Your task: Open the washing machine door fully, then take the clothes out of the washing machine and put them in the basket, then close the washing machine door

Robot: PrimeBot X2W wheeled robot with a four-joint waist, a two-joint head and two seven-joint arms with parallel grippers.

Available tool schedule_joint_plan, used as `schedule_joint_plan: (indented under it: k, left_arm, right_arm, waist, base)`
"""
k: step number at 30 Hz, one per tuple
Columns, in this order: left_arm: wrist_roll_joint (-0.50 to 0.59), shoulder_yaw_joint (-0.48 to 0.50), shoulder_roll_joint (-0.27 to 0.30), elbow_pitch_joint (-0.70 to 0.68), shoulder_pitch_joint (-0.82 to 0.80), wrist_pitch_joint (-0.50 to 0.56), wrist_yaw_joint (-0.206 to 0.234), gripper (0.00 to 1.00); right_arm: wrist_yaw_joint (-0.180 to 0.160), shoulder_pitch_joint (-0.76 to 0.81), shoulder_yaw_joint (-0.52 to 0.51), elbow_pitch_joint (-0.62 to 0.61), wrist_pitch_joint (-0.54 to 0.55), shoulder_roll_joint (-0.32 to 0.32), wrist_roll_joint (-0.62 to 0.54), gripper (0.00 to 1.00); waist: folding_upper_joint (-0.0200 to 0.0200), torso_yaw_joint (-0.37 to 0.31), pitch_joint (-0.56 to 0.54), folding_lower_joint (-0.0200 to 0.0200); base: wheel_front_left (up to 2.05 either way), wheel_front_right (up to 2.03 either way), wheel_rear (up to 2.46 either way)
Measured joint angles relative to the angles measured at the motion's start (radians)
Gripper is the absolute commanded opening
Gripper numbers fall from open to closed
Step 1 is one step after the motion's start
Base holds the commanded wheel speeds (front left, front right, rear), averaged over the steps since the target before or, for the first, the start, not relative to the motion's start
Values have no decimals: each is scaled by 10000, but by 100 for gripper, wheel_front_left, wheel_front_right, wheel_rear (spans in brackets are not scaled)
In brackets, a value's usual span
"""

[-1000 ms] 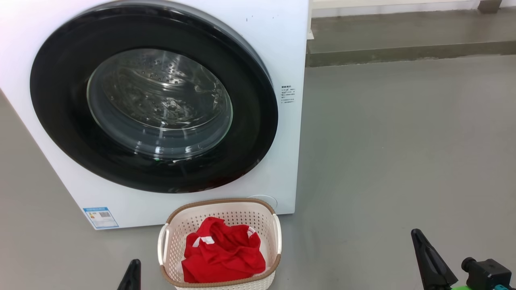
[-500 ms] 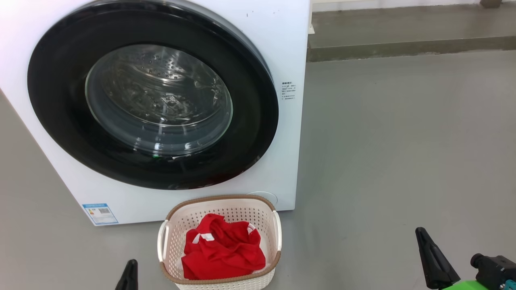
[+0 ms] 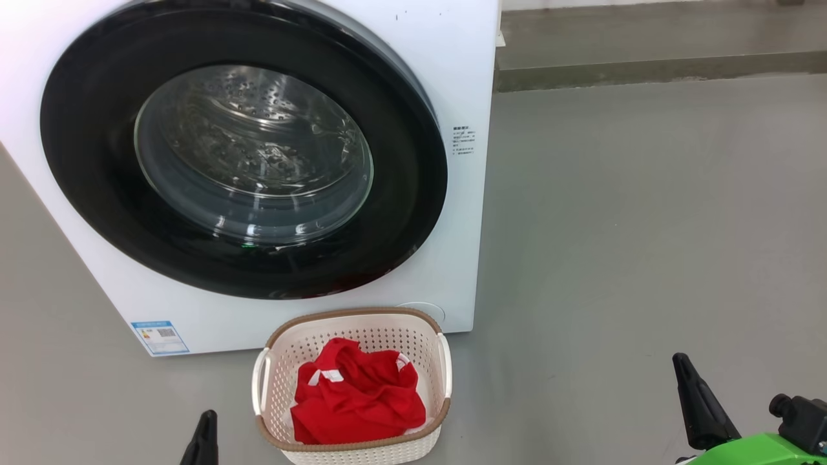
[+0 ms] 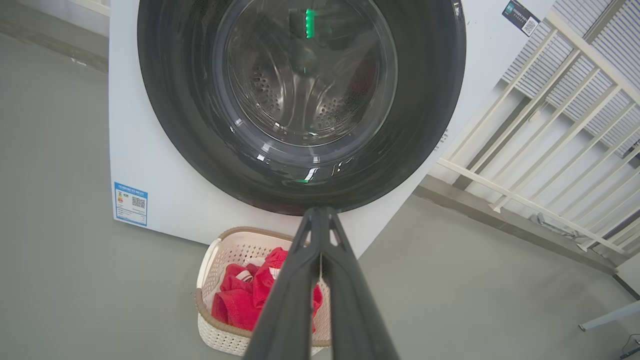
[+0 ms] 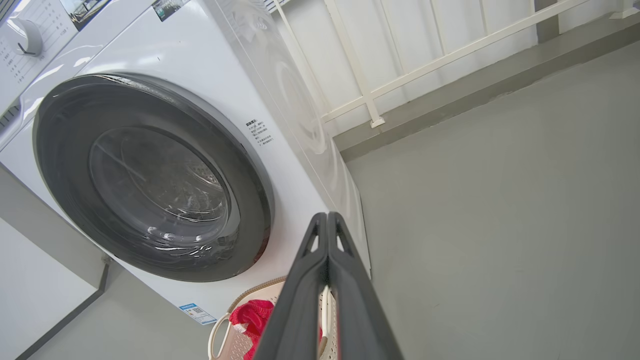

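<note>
The white washing machine [image 3: 452,77] stands at the upper left with its round black-rimmed door [image 3: 413,194] flat against the front, steel drum visible through the glass. In front of it on the floor sits the cream basket [image 3: 352,445] holding the red clothes [image 3: 355,400]. My left gripper [image 3: 205,423] pokes up at the bottom left of the basket; in the left wrist view [image 4: 320,214] its fingers touch, shut on nothing. My right gripper [image 3: 680,361] is low at the right, away from the machine, also shut and empty in the right wrist view [image 5: 327,217].
Grey floor [image 3: 633,226] spreads wide to the right of the machine. A low step [image 3: 646,68] runs along the back, with a white railing [image 4: 525,145] behind it. A blue sticker [image 3: 159,337] marks the machine's lower left corner.
The whole head view has drifted slightly, machine and basket sliding up the picture as the camera moved. Both gripper tips stay low at the bottom edge, still shut.
</note>
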Motion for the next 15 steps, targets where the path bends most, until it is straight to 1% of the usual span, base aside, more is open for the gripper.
schedule_joint_plan:
  k: [5,15]
  left_arm:
    - [-487,8,0,61,-115,98,0,0]
    - [-1682,21,13,159,-318,387,0,0]
  right_arm:
    - [0,-16,-48,21,94,21,351,0]
    - [0,-237,-144,92,405,75,1411,0]
  waist:
    - [0,4,35,0]
    - [0,15,125,0]
  base:
    - [0,0,0]
    - [0,0,0]
